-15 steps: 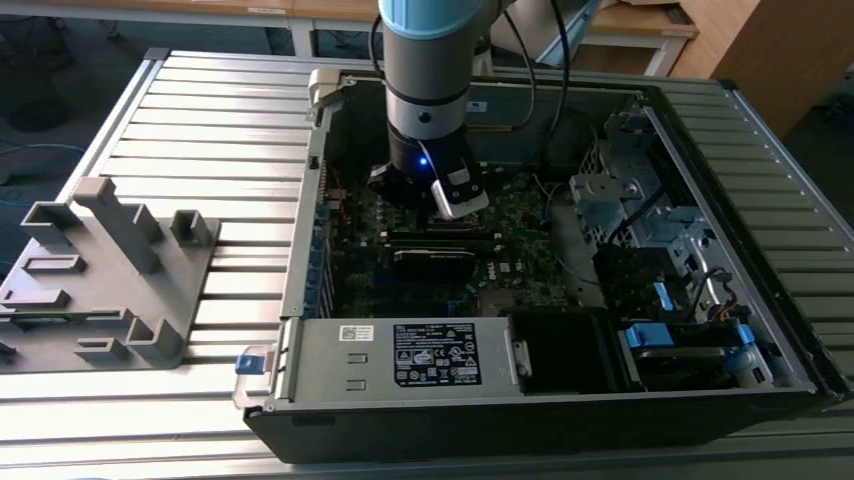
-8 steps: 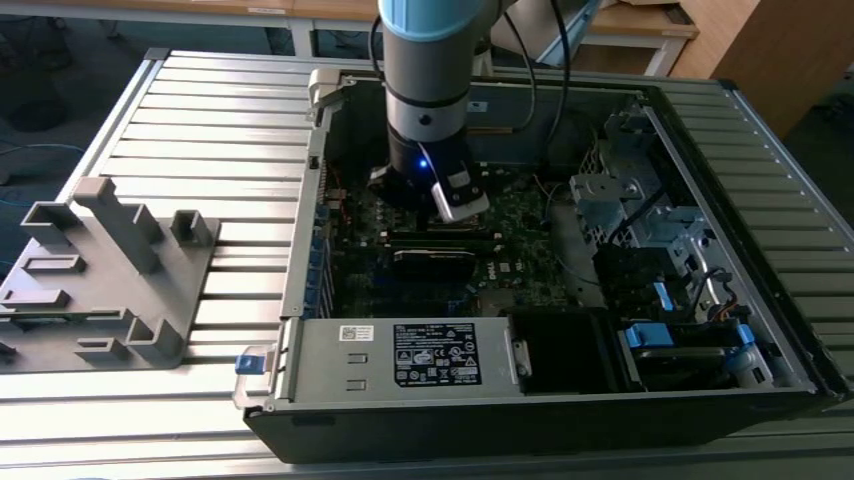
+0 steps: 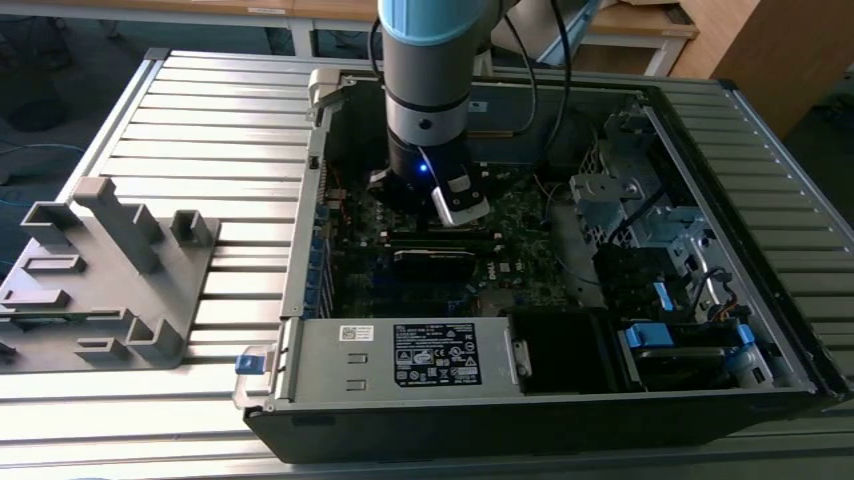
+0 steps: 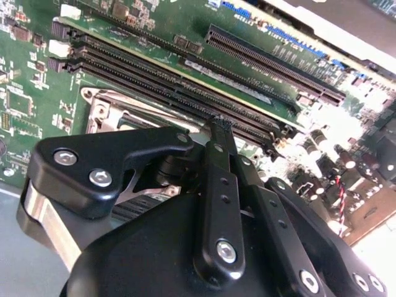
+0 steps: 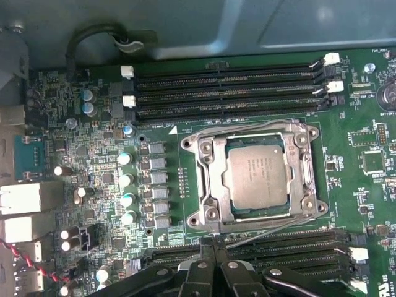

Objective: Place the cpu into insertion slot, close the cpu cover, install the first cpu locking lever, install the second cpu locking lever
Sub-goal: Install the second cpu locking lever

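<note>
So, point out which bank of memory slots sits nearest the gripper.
The bank on the gripper's side of the cpu; the other bank lies beyond it.

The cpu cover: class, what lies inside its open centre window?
Inside the cpu cover, the cpu shows its grey metal top. The socket beneath stays hidden by the chip.

pale blue and dark grey arm (image 3: 427, 60), black cables, black gripper (image 4: 218, 127) links with silver screws.
</note>
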Tool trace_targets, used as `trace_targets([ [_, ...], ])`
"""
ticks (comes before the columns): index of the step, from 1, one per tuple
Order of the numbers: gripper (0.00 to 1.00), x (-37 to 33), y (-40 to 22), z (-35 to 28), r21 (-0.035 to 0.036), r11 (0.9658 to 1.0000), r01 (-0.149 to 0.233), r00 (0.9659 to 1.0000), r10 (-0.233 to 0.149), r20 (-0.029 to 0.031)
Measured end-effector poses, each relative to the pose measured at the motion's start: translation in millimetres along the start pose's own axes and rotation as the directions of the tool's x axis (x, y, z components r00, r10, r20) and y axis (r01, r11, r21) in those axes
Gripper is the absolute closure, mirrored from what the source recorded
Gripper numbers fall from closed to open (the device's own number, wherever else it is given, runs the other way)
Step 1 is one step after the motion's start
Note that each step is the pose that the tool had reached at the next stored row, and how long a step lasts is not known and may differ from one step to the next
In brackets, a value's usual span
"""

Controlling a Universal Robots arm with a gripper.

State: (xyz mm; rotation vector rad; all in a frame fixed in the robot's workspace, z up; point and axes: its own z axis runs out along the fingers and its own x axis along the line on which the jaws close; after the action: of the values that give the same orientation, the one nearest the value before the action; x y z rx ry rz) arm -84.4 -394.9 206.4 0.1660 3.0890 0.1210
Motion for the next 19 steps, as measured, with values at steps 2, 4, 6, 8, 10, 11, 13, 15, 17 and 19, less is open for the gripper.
trace_targets([
  [2,0.89,0.3,-0.1,0.4,-0.0223,0.9998,-0.001,1.0000,0.001,-0.0023],
  [4,0.89,0.3,-0.3,0.8,-0.0442,0.9990,-0.002,1.0000,0.002,-0.0046],
  [6,0.89,0.4,-0.8,1.3,-0.0514,0.9987,-0.003,1.0000,0.002,-0.0054],
  [8,0.89,0.6,-1.3,1.9,-0.0553,0.9985,-0.003,1.0000,0.003,-0.0058],
  [10,0.89,0.9,-1.7,2.8,-0.0606,0.9982,-0.003,1.0000,0.003,-0.0063],
  [11,0.89,1.2,-1.8,3.2,-0.0640,0.9979,-0.003,1.0000,0.003,-0.0068],
  [13,0.89,1.9,-2.0,4.4,-0.0718,0.9974,-0.003,1.0000,0.003,-0.0077],
  [15,0.89,2.1,-2.1,5.8,-0.0786,0.9969,-0.004,1.0000,0.004,-0.0083],
  [17,0.89,2.5,-2.2,7.0,-0.0836,0.9965,-0.004,1.0000,0.004,-0.0089],
  [19,0.89,3.4,-2.4,8.0,-0.0875,0.9962,-0.005,0.9999,0.004,-0.0093],
])
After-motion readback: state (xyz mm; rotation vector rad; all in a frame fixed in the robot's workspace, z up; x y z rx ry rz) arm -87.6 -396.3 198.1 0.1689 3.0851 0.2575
